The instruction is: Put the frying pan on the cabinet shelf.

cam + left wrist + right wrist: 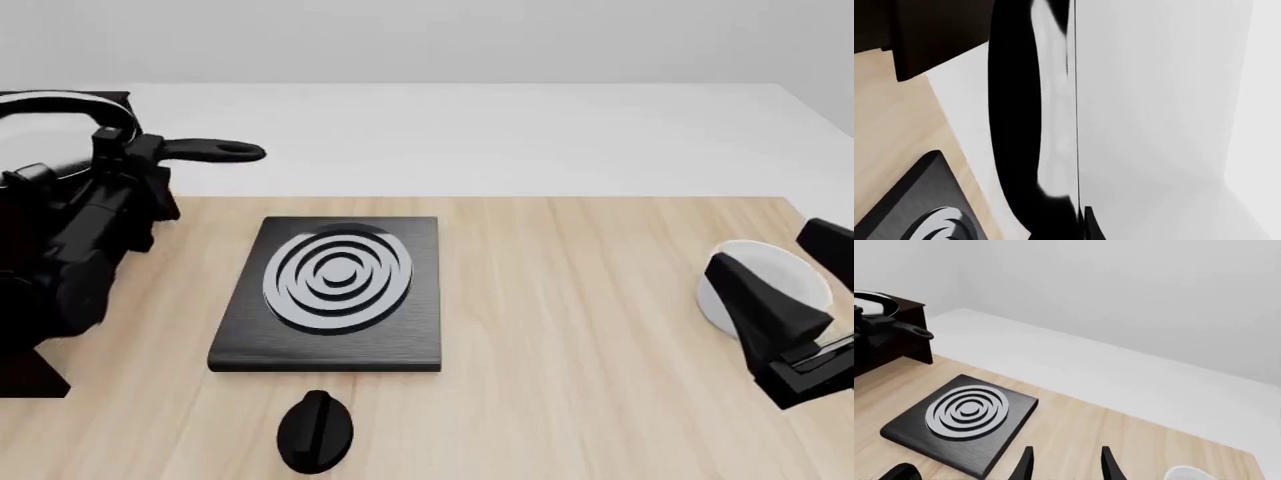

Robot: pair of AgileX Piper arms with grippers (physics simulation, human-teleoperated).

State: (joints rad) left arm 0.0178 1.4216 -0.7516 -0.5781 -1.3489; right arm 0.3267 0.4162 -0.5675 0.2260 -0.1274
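The frying pan [60,108] is black with a glossy inside. It is level with the flat top of the dark cabinet [27,378] at the far left, and its long handle [220,152] points right over the table. My left gripper [131,150] is shut on the handle near the pan. The left wrist view shows the pan [1014,125] close up, with the cabinet [921,35] at the upper left. I cannot tell whether the pan rests on the cabinet top. The right wrist view shows the pan [871,302] over the cabinet [911,335]. My right gripper [1066,462] is open and empty.
A black square stove plate [334,290] with silver rings lies at the table's middle left. A black knob [316,430] lies in front of it. A white bowl [771,285] sits at the right, under my right gripper [759,247].
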